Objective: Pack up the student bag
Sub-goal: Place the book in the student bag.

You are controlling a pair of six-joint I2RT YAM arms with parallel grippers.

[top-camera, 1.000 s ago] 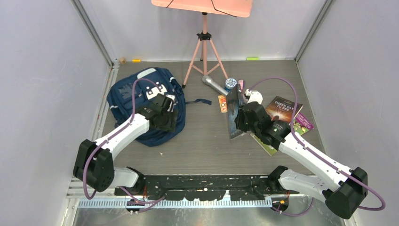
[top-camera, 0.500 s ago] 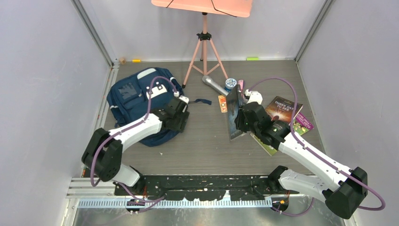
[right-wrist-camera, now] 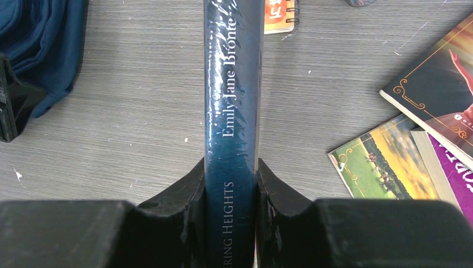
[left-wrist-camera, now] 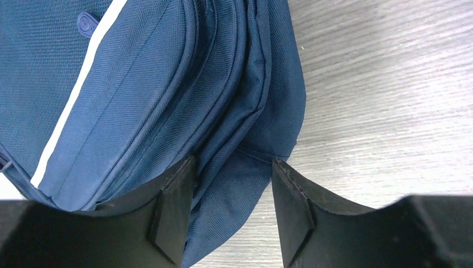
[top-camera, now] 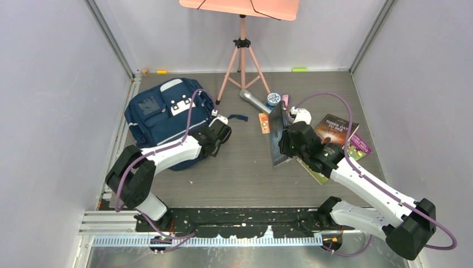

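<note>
The student bag is navy with thin white stripes and lies at the left of the table. My left gripper sits at its right edge. In the left wrist view this gripper is open, and a loose flap of the bag lies between the fingers, against the left one only. My right gripper is shut on a dark blue book, which it holds upright on edge above the table's middle. In the right wrist view the fingers of this gripper press both covers, with the book's spine facing the camera.
A pink tripod stand rises at the back centre. At its feet lie a silver cylinder, a blue-lidded tin and a small orange notebook. Several books lie under the right arm. A dark strap trails right of the bag.
My left arm has swung from on top of the bag to its right edge, and the bag has shifted and plumped up. The right arm and its book have not moved.
</note>
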